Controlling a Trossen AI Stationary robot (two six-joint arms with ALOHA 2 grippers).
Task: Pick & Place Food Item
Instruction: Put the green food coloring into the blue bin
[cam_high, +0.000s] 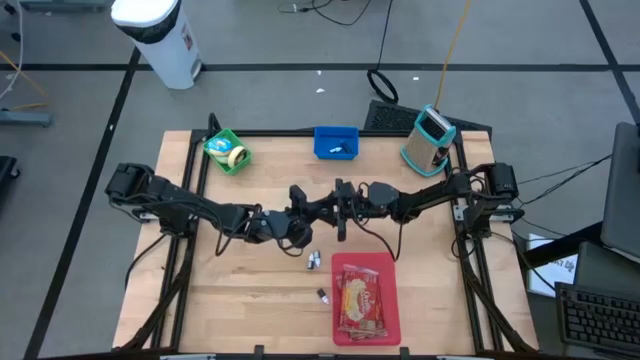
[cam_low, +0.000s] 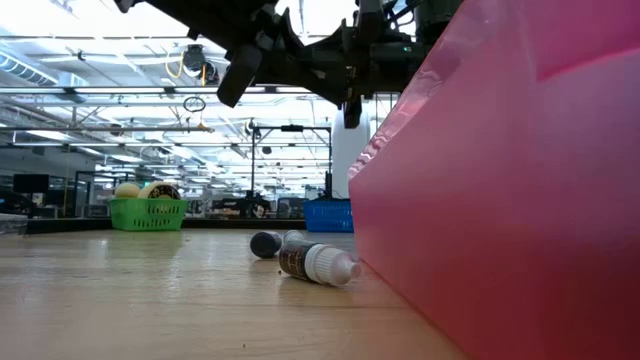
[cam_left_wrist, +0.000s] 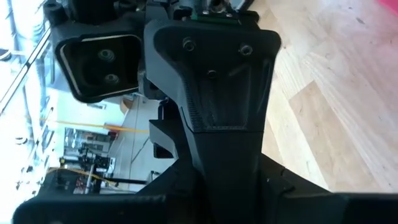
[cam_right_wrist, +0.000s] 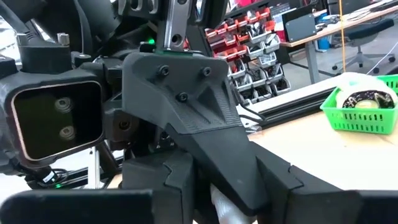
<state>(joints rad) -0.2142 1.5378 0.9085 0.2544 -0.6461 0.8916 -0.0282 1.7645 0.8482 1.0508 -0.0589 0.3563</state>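
pink and close against the low lens stood the wall of the red tray (cam_low: 500, 180), with a small white-capped bottle (cam_low: 318, 264) lying on its side just beside it and a second bottle (cam_low: 266, 243) behind. seen from above, the green basket (cam_high: 225, 150) sat at the table's far left and held a roll of tape (cam_high: 232, 153) and something yellow-green. the blue bin (cam_high: 336, 142) at the far middle held a few small dark bits i could not make out. a teal and grey box (cam_high: 430, 140) stood at the far right corner. the red tray lay at the near edge, right of centre, and held the food packet (cam_high: 361, 303), flat, filling most of it.

both arms met over the middle of the table, raised above the boards. the left gripper (cam_high: 305, 212) pointed toward the right gripper (cam_high: 338, 210), the two nearly touching. something pale showed between the right gripper's fingers (cam_right_wrist: 230, 155) in its own wrist view, but i could not tell what it was. how wide either pincer stood, i could not tell.
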